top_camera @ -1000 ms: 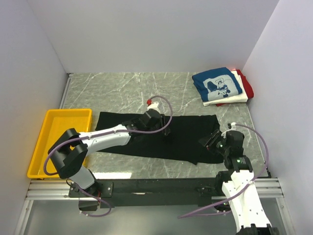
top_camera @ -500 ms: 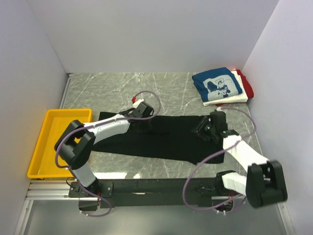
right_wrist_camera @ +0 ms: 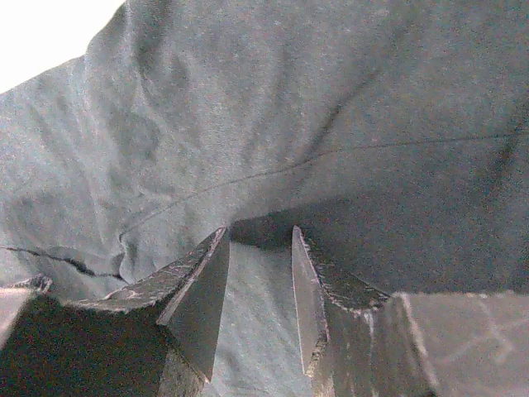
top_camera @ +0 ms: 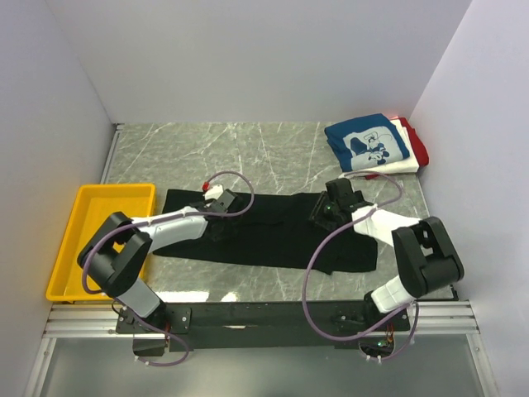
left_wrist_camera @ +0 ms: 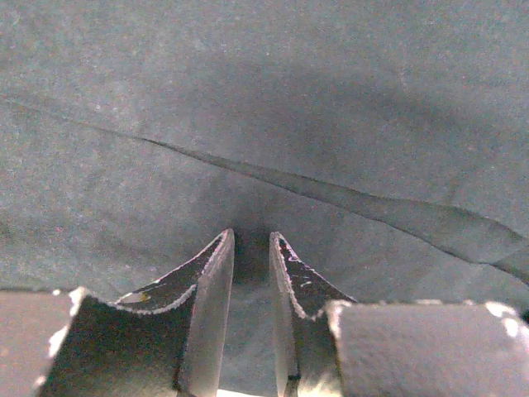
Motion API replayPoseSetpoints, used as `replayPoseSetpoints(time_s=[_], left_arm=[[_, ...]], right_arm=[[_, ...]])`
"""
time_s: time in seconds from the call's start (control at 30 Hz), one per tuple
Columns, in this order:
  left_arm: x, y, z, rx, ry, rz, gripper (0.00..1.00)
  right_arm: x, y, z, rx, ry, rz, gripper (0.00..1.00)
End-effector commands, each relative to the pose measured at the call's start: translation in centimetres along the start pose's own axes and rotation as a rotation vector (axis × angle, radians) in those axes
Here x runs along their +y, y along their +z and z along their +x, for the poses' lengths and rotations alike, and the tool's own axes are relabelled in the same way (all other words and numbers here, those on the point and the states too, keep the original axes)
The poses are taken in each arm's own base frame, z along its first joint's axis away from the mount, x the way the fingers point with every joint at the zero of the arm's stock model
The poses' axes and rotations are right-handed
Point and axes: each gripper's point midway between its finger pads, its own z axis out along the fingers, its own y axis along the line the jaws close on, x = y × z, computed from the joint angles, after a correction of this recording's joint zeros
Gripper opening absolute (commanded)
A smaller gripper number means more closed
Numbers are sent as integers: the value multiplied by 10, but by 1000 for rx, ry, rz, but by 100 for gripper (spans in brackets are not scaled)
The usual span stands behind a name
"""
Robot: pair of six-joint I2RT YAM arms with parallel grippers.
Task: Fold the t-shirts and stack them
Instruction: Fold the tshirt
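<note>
With the black t-shirt (top_camera: 273, 231) spread across mid-frame, the left gripper (left_wrist_camera: 250, 248) and right gripper (right_wrist_camera: 258, 248) each press into it with jaws narrowly parted, seemingly not yet pinching cloth, so both should close on one layer and lift evenly together.

Both arms: white link shells, black joint housings, looped mauve cables. Left gripper (left_wrist_camera: 250, 244) and right gripper (right_wrist_camera: 258, 248): black wedge-shaped fingers (left_wrist_camera: 211, 285), edges scuffed and chipped pale. Red tip near left wrist in the top view.
</note>
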Motion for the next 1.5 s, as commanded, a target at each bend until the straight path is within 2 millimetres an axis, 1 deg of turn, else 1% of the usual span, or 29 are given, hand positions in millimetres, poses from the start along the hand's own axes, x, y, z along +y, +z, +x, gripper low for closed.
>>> replayPoseSetpoints(time_s=[0.0,0.13,0.23,0.27,0.33,0.37,0.4,0.43,0.5,0.57,0.63,0.67,0.73,0.77,0.87,0.93,0.97,1.0,1.07,1.1,1.13,1.2,1.23,1.3,1.33,1.37,1.4,1.43,1.47], left_arm=[[30,3,26,52,2,-71,30],[37,-9,42,73,-13,-62,29],[34,-21,58,106,-31,-23,29],[29,-28,64,112,-36,1,29],[27,-35,75,141,-49,14,29],[22,-42,81,150,-41,40,29],[21,-45,87,164,-42,48,29],[15,-50,91,179,-64,74,28],[7,-58,104,206,-52,114,28],[-7,-68,117,235,-52,164,28],[-21,-76,123,249,-62,198,28],[-28,-81,131,261,-42,220,28],[-43,-89,135,270,-46,252,28],[-47,-91,142,279,-29,254,28],[-61,-98,141,278,-29,287,29],[-69,-103,137,271,-33,313,29],[-72,-106,135,267,-34,324,29],[-81,-111,129,256,-31,351,29],[-83,-112,118,210,-11,335,31],[-92,-119,109,186,-7,351,31],[-89,-119,102,154,12,331,32],[-99,-126,82,108,3,353,33],[-99,-127,73,78,9,356,34],[-103,-129,45,41,-34,380,35],[-105,-130,34,24,-14,407,37],[-111,-128,14,7,-42,446,38],[-116,-130,-2,-23,-47,458,38],[-118,-125,-13,-51,-15,446,40],[-120,-121,-28,-83,-3,442,41]], right_arm=[[-1,11,7,26,-63,54,44],[14,19,8,57,-130,67,44],[30,28,4,90,-179,73,44],[41,33,-2,90,-196,68,44],[44,39,0,118,-226,91,44],[61,40,-8,105,-244,66,44],[63,40,-7,123,-265,77,44],[76,45,-14,118,-279,67,44],[84,47,-14,134,-315,76,44],[103,54,-21,138,-338,52,45],[103,65,-14,183,-372,79,45],[120,65,-22,163,-388,55,44],[119,77,-14,199,-422,81,44],[130,79,-19,189,-430,63,44],[138,91,-13,223,-461,51,44],[144,99,-9,239,-482,23,45],[155,101,-14,226,-490,-5,44],[157,102,-16,232,-502,-5,44],[170,108,-25,226,-513,-15,44],[170,107,-25,237,-525,-6,45],[181,104,-35,208,-528,-19,44],[186,96,-49,162,-524,-18,45],[194,79,-61,123,-515,-43,47],[200,61,-88,60,-459,-95,51],[203,38,-99,32,-434,-133,52],[204,26,-106,26,-404,-174,52],[201,15,-129,-25,-339,-206,52],[193,-6,-135,-50,-300,-226,52],[187,-17,-142,-70,-264,-248,53]])
